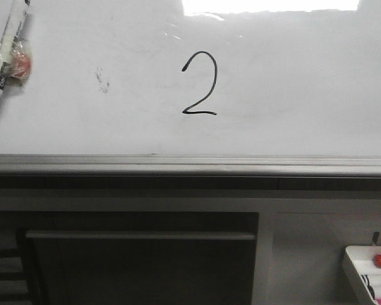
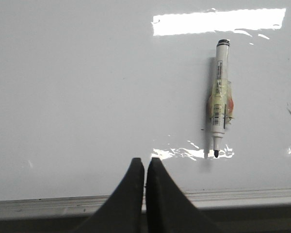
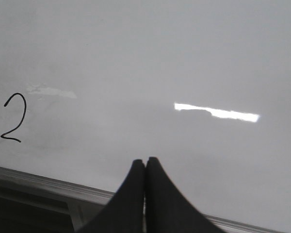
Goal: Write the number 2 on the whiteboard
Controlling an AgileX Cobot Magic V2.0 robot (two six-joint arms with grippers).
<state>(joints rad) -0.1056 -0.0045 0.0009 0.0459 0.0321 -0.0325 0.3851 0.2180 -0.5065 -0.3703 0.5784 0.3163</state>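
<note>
With both pincers pressed closed and holding nothing, the writing looks done. The left pincer (image 2: 145,162) hovers at the near edge of the whiteboard (image 2: 87,87), fingertips together, and the marker (image 2: 219,97) lies apart from it, farther in and to its right, flat on the board, cap end far and tip near, so its long axis runs near to far. The right pincer (image 3: 145,162) is likewise closed and empty, with the number 2 (image 3: 13,118) well off to its left.

From the front, the number 2 (image 1: 199,84) stands in the middle of the whiteboard (image 1: 292,95), curved top and flat base complete. The marker (image 1: 6,51) rests at the far left, so the left arm is the nearer one should it need lifting again. A faint smudge (image 1: 102,80) lies between marker and digit. A grey rail (image 1: 190,164) edges the board; below it are a dark cabinet panel (image 1: 140,260) and, at lower right, a white tray (image 1: 371,273) of markers.
</note>
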